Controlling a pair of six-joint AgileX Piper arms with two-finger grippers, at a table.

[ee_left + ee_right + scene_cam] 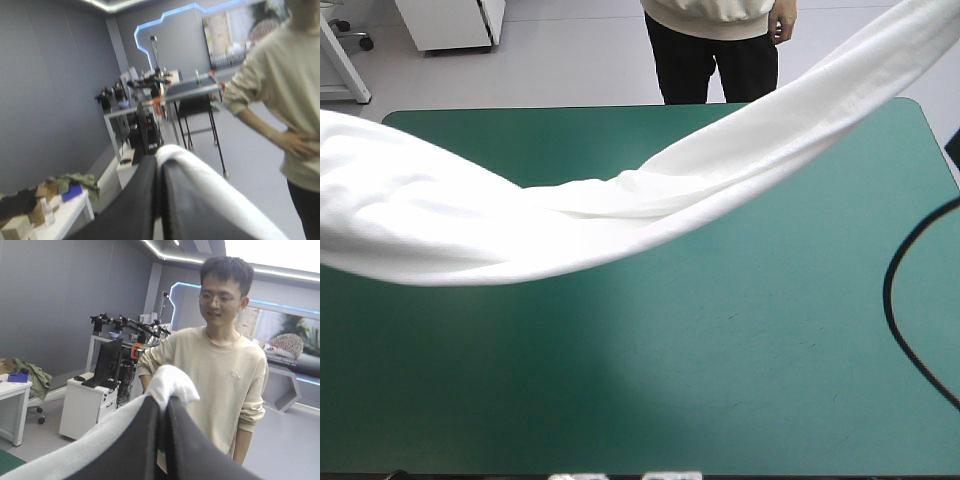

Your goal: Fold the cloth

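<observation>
Uniform white T-shirt (470, 220), faintly ribbed, against the plain teal-green table (720, 380) cover; my left hand (159, 161) and my right hand (164, 402) are solid black throughout.

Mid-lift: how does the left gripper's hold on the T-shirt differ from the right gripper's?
At the left gripper the T-shirt shows as a smooth band along one finger; at the right gripper it bunches into a knob at the tip. In the high view the T-shirt is broad on the left gripper's side, a narrow band on the right gripper's. Shared: both shut on it, raised over the teal-green table.
</observation>
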